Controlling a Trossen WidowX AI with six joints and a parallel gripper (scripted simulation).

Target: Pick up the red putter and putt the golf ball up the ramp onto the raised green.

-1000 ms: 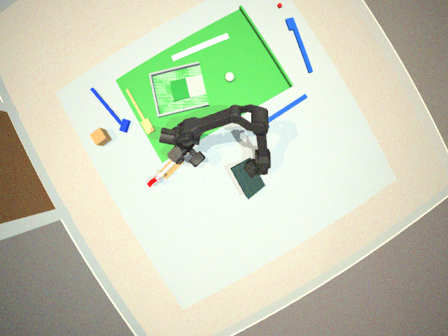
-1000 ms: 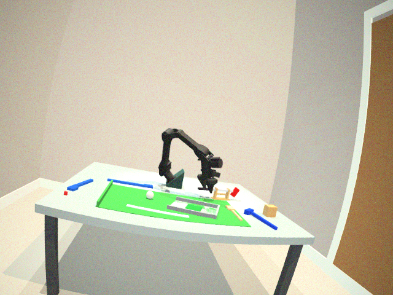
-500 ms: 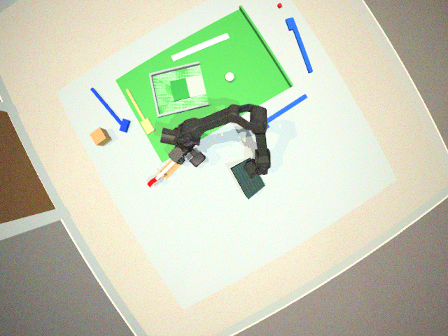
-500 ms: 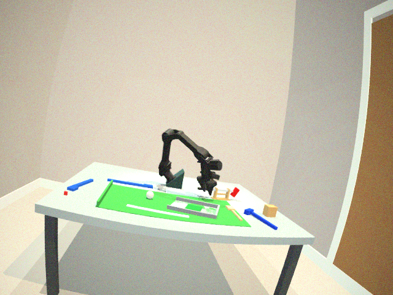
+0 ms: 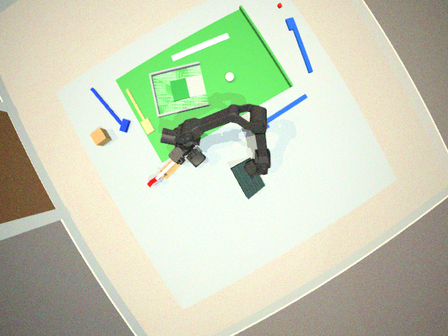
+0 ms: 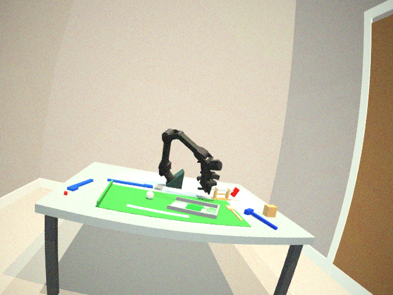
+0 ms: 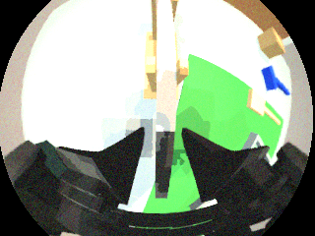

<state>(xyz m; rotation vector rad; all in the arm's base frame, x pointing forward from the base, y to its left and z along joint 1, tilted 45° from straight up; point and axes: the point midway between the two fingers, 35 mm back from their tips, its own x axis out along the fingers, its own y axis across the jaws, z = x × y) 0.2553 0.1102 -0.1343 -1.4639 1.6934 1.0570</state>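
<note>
The red putter (image 5: 152, 181) (image 6: 234, 192) lies on a tan wooden stand (image 5: 173, 170) (image 6: 221, 193) (image 7: 152, 59), just off the green mat's (image 5: 249, 61) (image 6: 126, 198) front left corner, its red head pointing away from the arm. My gripper (image 5: 182, 159) (image 6: 204, 189) (image 7: 163, 131) is low over the pale shaft's near end, half closed, with a finger on each side and a gap still showing. The white golf ball (image 5: 229, 76) (image 6: 150, 194) rests on the mat, right of the grey-framed ramp with the raised green (image 5: 178, 89) (image 6: 193, 206).
Three blue putters (image 5: 108, 108) (image 5: 299, 43) (image 5: 287, 106) and a tan putter (image 5: 139, 112) lie around the mat. A tan cube (image 5: 100, 136) (image 6: 269, 210) sits at the left. A white strip (image 5: 199, 47), a small red cube (image 5: 279, 5) and the arm's dark green base (image 5: 249, 182) are also here.
</note>
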